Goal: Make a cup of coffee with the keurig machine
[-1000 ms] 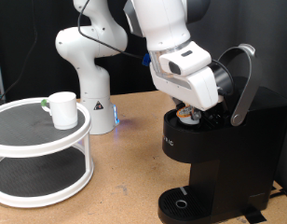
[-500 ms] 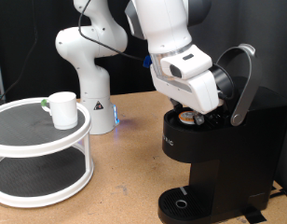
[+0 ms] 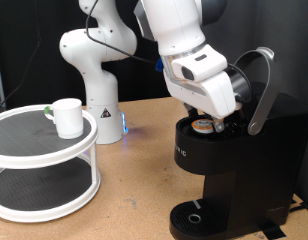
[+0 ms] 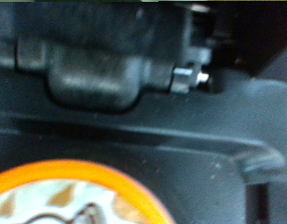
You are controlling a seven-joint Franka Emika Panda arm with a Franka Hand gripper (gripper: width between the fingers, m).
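The black keurig machine (image 3: 234,170) stands at the exterior view's right with its grey-handled lid (image 3: 262,90) raised. A tan-topped coffee pod (image 3: 202,126) sits in the open holder. My gripper (image 3: 218,120) hangs just above and beside the pod, its fingertips showing below the white hand. In the wrist view the pod's orange-rimmed top (image 4: 69,196) fills the lower edge, close under black machine parts (image 4: 97,65); no fingers show there. The white cup (image 3: 66,116) stands on the round white stand (image 3: 44,160) at the exterior view's left, far from the gripper.
The stand has two tiers with dark mesh shelves. The arm's white base (image 3: 94,80) rises behind it on the wooden table. The machine's round drip tray (image 3: 194,217) sits bare at the bottom. A black curtain closes the back.
The hand has shifted slightly up and toward the exterior view's right, so more of the pod shows in the holder. The cup and the lid have not moved.
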